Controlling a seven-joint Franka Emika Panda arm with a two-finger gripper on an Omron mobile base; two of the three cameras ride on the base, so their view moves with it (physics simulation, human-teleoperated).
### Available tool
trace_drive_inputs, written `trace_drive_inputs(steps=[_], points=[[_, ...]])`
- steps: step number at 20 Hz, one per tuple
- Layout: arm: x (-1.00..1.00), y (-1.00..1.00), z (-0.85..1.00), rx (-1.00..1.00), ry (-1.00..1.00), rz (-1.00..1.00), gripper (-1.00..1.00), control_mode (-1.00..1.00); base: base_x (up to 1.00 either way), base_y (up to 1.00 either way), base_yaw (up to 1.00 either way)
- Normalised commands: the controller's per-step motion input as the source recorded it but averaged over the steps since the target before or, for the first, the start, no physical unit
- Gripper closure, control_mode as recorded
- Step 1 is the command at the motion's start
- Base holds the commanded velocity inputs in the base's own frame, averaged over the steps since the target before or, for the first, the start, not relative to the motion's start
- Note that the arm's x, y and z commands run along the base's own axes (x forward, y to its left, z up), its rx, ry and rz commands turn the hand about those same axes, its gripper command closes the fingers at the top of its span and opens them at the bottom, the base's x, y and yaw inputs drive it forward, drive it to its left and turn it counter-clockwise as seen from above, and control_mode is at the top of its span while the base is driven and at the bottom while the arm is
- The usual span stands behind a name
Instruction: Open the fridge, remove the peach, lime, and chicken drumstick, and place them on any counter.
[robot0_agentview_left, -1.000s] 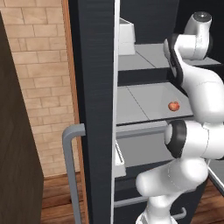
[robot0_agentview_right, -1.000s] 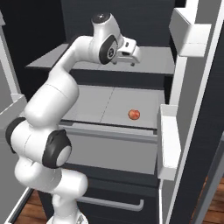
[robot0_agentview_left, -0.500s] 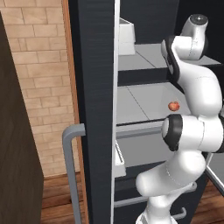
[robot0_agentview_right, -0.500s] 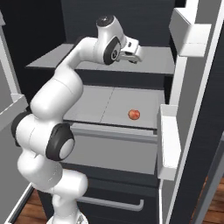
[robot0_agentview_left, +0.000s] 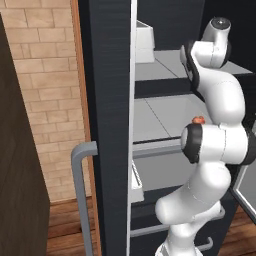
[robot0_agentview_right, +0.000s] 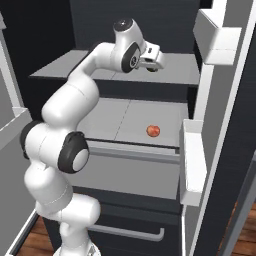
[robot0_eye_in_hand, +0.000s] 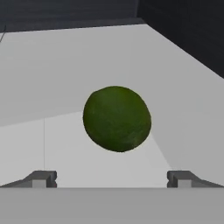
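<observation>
The fridge (robot0_agentview_right: 220, 165) stood open. The gripper (robot0_eye_in_hand: 112, 178) was reached over its upper shelf (robot0_agentview_right: 175, 67), jaws spread wide and holding nothing. The lime (robot0_eye_in_hand: 117, 118) lay on that shelf directly ahead of the fingertips (robot0_eye_in_hand: 43, 178), between their lines but untouched. The peach (robot0_agentview_right: 153, 131) rested one shelf lower, toward the front edge, well below the gripper.

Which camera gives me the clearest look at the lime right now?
The hand view: the lime sits centred on the pale fridge shelf, ahead of the open gripper. In the left base view the arm covers it; in the right one a bit of it shows beneath the gripper.
</observation>
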Motion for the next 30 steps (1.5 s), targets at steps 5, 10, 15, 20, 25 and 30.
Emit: trace_drive_inputs(steps=[5, 10, 15, 20, 25, 30], points=[[0.20, -0.09, -0.01, 0.00, 0.04, 0.00, -1.00, -1.00, 0.00, 0.00, 0.00], [0.25, -0.10, -0.09, 0.00, 0.05, 0.00, -1.00, -1.00, 0.00, 0.00, 0.00], [0.32, -0.07, -0.11, 0.00, 0.03, 0.00, -1.00, -1.00, 0.00, 0.00, 0.00], [0.32, -0.11, -0.07, 0.00, 0.03, 0.00, -1.00, -1.00, 0.00, 0.00, 0.00], [0.09, -0.12, -0.10, 0.00, 0.03, 0.00, -1.00, -1.00, 0.00, 0.00, 0.00], [0.00, -0.05, -0.41, 0.00, 0.14, 0.00, 1.00, -1.00, 0.00, 0.00, 0.00]])
